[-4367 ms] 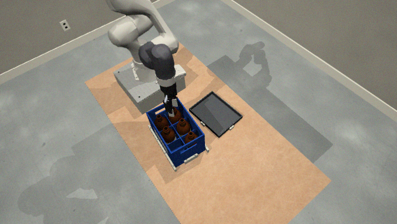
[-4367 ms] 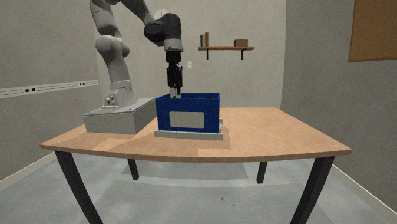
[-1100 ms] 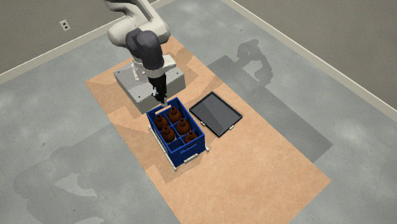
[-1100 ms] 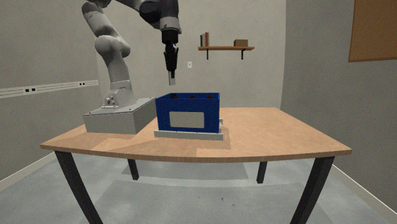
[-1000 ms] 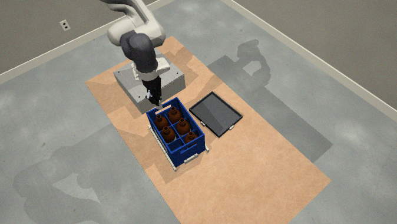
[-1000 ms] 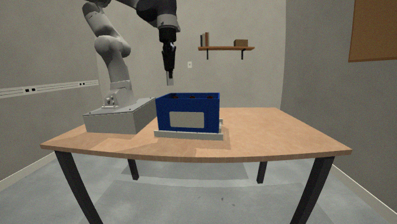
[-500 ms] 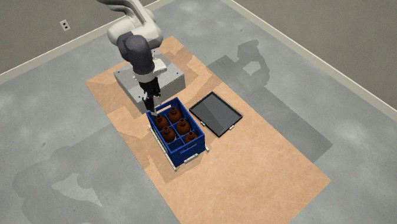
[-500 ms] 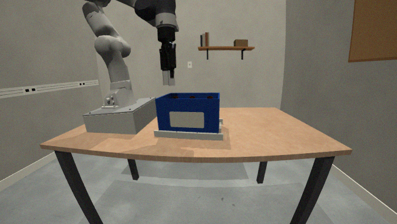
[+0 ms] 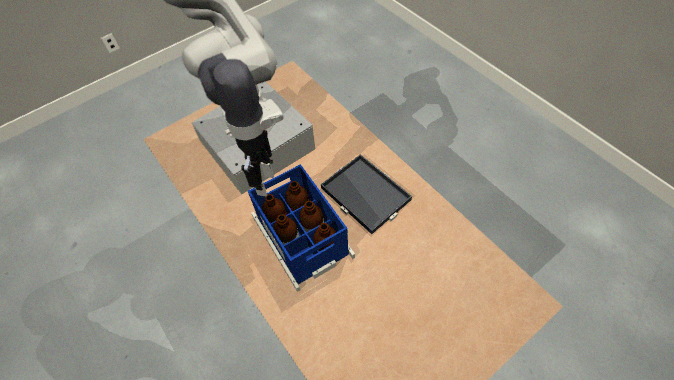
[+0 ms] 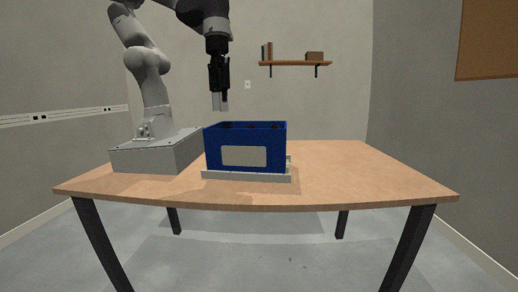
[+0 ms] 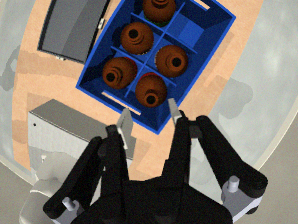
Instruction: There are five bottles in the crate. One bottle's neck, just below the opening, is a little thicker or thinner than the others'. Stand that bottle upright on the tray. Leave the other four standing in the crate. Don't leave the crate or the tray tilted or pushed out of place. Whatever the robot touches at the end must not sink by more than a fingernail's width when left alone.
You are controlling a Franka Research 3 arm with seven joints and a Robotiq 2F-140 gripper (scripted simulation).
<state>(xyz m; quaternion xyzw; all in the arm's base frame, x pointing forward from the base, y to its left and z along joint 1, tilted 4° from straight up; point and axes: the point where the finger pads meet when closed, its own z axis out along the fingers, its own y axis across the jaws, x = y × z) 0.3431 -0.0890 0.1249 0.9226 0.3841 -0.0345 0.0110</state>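
Note:
A blue crate [image 9: 299, 223] stands on the wooden table and holds several brown bottles [image 9: 296, 194] upright in its cells; one cell is empty. In the wrist view the crate [image 11: 156, 46] and the bottles [image 11: 137, 38] show from above. A dark flat tray [image 9: 366, 192] lies on the table right of the crate, and it shows in the wrist view [image 11: 75, 16]. My gripper [image 10: 220, 103] hangs well above the crate's near-base end. Its fingers stand partly open with nothing between them. The neck widths look about the same.
The arm's grey base block [image 9: 254, 135] stands on the table just behind the crate. The crate sits on a pale low frame [image 10: 246, 175]. A wall shelf [image 10: 294, 61] hangs far behind the table.

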